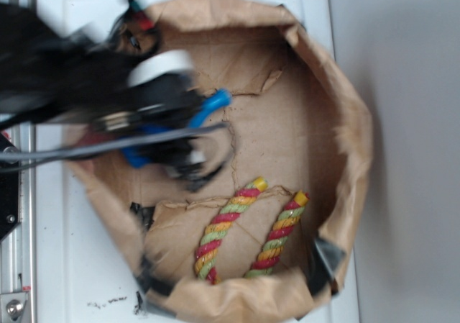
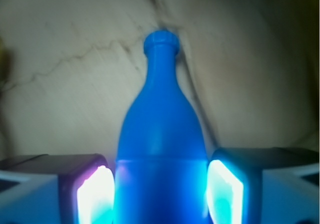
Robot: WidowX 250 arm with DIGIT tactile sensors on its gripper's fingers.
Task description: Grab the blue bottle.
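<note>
In the wrist view the blue bottle (image 2: 162, 154) sits between the 2 jaws, its body filling the gap and both glowing pads (image 2: 93, 196) pressed against its sides, neck pointing away. From outside, the blurred gripper (image 1: 176, 132) hangs over the brown paper bag (image 1: 345, 121) on the white bench (image 1: 72, 265), the bottle's neck (image 1: 213, 106) poking out. A red-yellow-green rope (image 1: 226, 226) lies well apart, nearer the bag's lower edge.

The blurred robot arm (image 1: 79, 85) covers most of the blue bottle (image 1: 213, 106), leaving its neck and part of its body showing, while in the wrist view the bottle's base and the gripper (image 2: 160, 196) run off the bottom edge.
</note>
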